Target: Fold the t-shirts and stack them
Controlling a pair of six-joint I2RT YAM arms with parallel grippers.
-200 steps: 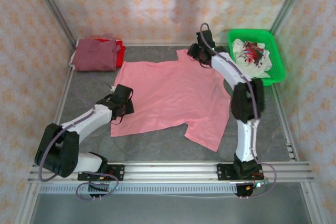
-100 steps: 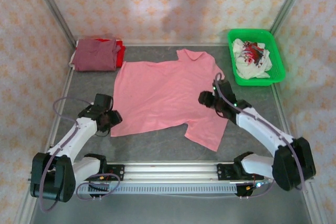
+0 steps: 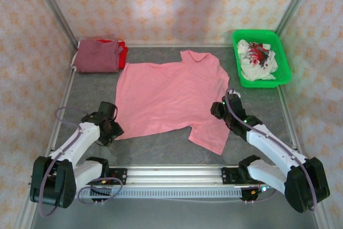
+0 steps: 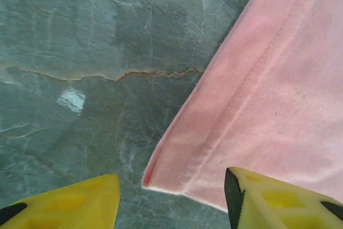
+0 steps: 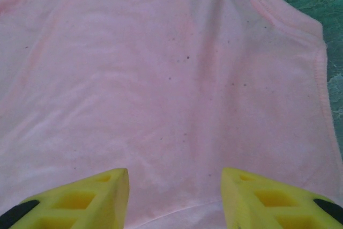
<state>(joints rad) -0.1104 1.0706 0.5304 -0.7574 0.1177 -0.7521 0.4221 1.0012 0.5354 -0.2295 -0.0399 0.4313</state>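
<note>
Maroon t-shirt and red t-shirt lie folded and stacked at the table's far left corner. Salmon-pink t-shirt lies flat, not yet folded. Left gripper and right gripper are both released and empty.

Bare table, beside pink shirt — seemingly unobstructed

Your right gripper is no longer stretched out at the far sleeve of the salmon-pink t-shirt. It has pulled back toward you and now hangs over the shirt's right edge, jaws apart above the cloth. Your left gripper has come off the shirt's left side and moved nearer, to the near-left hem corner, which now lies between its parted jaws. The far sleeve and shoulder, covered by the arm a second ago, now show.
</note>
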